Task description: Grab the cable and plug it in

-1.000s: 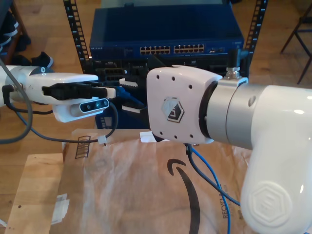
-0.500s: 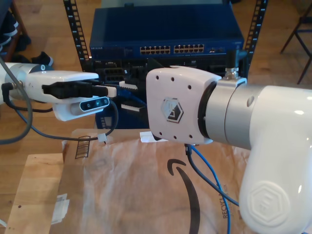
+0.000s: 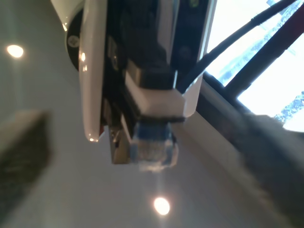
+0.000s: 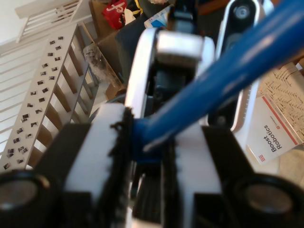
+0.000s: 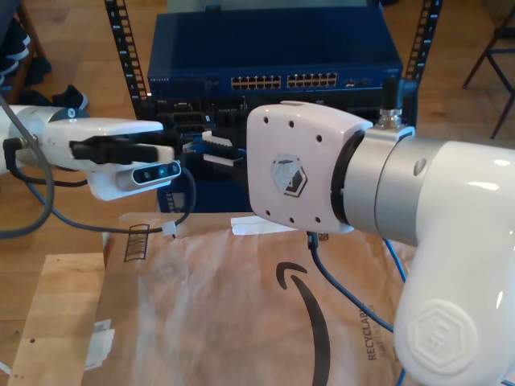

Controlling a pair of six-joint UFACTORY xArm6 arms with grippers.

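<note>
Second wrist view — end effector (image 4: 147,156) clamps cable (image 4: 228,71).

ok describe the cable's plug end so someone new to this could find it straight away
Start at the dark blue network switch in the rack at the back of the exterior view. Just below its port row, two grippers meet. The cable is the thin bright-blue line between them, its clear plug poking from my first gripper, unlike the thicker black robot cable.

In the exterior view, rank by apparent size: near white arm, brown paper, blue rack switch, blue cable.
1. Near white arm, though closeness to the camera inflates it.
2. Brown paper, partly covered by that arm.
3. Blue rack switch.
4. Blue cable, thin visible stretches.
</note>
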